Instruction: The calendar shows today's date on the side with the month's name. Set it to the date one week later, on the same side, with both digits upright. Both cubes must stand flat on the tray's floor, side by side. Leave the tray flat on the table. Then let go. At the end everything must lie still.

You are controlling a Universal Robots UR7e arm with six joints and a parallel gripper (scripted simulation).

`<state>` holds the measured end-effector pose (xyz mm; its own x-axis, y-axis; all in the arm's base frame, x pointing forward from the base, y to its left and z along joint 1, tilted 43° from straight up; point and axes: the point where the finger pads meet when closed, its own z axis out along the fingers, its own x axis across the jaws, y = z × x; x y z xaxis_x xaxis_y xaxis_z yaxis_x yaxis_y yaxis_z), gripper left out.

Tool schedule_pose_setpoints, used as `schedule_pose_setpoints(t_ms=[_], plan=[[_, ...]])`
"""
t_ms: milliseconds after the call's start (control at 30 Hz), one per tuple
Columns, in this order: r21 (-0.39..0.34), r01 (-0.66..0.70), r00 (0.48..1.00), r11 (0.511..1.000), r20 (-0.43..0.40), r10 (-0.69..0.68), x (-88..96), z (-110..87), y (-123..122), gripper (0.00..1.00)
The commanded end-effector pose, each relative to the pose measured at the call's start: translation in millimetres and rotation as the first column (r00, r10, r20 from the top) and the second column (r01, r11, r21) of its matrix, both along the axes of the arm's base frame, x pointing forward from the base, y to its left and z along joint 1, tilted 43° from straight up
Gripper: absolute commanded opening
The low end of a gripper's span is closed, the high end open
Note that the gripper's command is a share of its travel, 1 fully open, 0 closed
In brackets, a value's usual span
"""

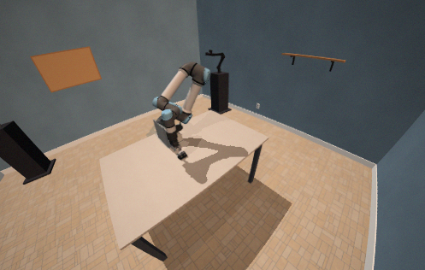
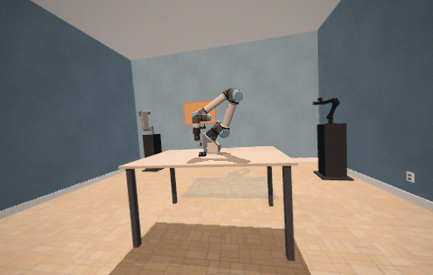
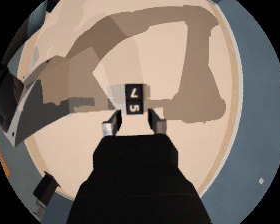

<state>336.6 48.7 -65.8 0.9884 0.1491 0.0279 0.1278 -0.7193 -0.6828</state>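
Note:
The calendar (image 3: 135, 99) is a small dark block standing on the table, with two white digits on the face towards the wrist camera. They are too small to read surely. It also shows in the top view (image 1: 181, 155) and in the exterior view (image 2: 201, 153) as a dark speck on the table near the arm's base. I cannot tell the cubes from the tray. My gripper (image 3: 134, 115) is open, with its fingertips just short of the calendar, one on each side, and nothing between them. In the exterior view the gripper (image 2: 197, 138) hangs a little above the calendar.
The arm's grey base plate (image 1: 163, 133) stands at the table's back edge, close behind the calendar. Dark pedestals with other arms (image 1: 220, 91) (image 1: 15, 149) stand on the floor away from the table.

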Motion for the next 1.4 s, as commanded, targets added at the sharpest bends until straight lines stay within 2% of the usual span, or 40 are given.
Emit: schedule_pose_setpoints(t_ms=[0,67,100,967,1367], plan=[[0.000,0.000,1.000,1.000,0.000,0.000,0.7,8.5,-7.8,0.87],[0.000,0.000,1.000,1.000,0.000,0.000,0.7,8.7,-8.0,0.87],[0.000,0.000,1.000,1.000,0.000,0.000,0.7,8.7,-8.0,1.00],[0.000,-0.001,1.000,1.000,0.001,0.001,0.7,8.8,-7.9,1.00],[0.003,-0.032,0.999,0.999,0.030,0.032,-0.4,9.4,-7.2,1.00]])
